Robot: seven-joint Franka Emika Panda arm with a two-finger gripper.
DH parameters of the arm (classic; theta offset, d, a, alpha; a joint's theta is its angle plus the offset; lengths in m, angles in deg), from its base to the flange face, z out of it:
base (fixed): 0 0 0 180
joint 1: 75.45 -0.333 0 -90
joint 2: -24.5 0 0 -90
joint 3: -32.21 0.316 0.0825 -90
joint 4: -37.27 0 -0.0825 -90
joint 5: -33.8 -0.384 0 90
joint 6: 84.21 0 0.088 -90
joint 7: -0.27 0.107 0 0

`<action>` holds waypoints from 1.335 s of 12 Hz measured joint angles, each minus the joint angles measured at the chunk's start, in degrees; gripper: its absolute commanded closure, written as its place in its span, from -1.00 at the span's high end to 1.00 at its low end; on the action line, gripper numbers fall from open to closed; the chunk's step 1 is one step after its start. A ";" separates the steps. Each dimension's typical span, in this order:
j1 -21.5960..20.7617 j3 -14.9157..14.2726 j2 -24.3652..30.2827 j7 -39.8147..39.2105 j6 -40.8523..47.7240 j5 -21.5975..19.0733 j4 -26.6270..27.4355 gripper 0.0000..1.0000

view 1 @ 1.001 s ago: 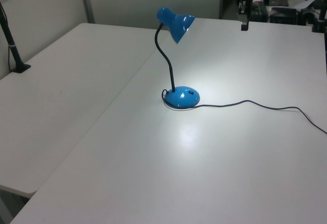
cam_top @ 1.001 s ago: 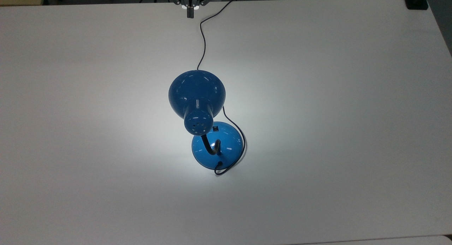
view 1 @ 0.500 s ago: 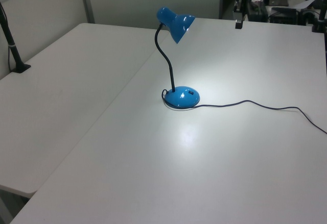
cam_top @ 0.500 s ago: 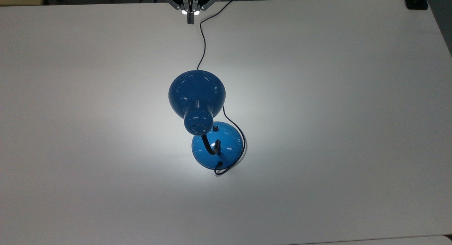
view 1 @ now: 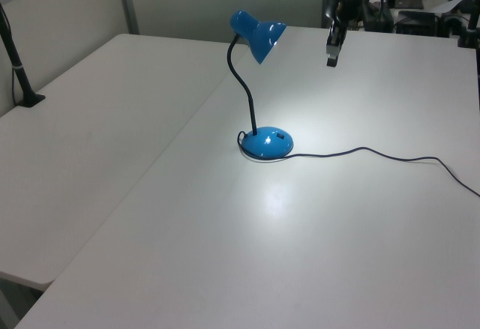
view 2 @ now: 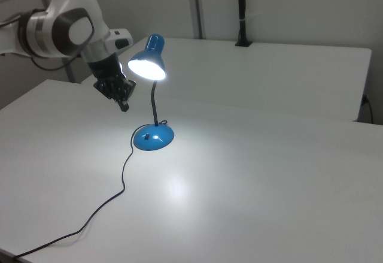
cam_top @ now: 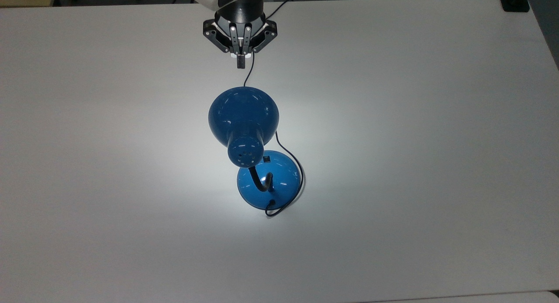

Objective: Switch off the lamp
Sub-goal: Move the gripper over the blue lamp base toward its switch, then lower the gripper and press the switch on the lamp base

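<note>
The lamp is lit and is the brightest source: its shade opening glares white in the right view. It throws a soft bright pool on the table around its base, fading toward the table's edges, which look dimmer and greyish. The glossy blue shade carries small white highlights in the top view. Shadows are faint and diffuse. The room behind the table is dim. All three views are reasonably sharp, with no marked distortion.

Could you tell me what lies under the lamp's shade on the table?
Under the shade a bright pool of light falls on the bare table. In the top view the shade covers part of the cord and the edge of the base.
</note>
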 measured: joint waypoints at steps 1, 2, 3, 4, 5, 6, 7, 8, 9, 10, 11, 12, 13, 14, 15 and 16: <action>0.01 -0.01 -0.48 0.00 -2.95 0.00 1.62 -1.00; 0.01 -0.01 -0.94 0.00 -4.54 0.00 2.36 -1.00; 0.01 -0.01 -1.54 0.00 -5.91 0.00 2.76 -1.00; 0.00 -0.01 -2.34 0.00 -7.36 0.00 3.05 -1.00; 0.00 -0.01 -3.48 0.03 -9.48 -0.01 3.36 -1.00; 0.00 -0.01 -4.34 0.08 -11.36 -0.01 3.63 -1.00; 0.00 -0.01 -5.04 0.09 -13.36 -0.01 4.02 -1.00; -0.01 -0.01 -5.54 0.13 -15.18 -0.02 4.41 -1.00; -0.02 0.00 -5.82 0.14 -16.20 -0.02 4.75 -1.00; -0.02 -0.01 -6.06 0.14 -16.61 -0.02 4.92 -1.00; -0.03 0.00 -6.40 0.15 -17.24 -0.02 4.97 -1.00; -0.03 -0.01 -6.66 0.15 -17.76 -0.02 5.01 -1.00; -0.05 0.00 -6.98 0.16 -18.51 -0.02 5.08 -1.00; -0.07 0.00 -7.52 0.16 -19.41 -0.02 5.11 -1.00; -0.08 0.00 -8.17 0.16 -20.58 -0.02 5.13 -1.00; -0.09 0.00 -8.73 0.16 -21.62 -0.02 5.16 -1.00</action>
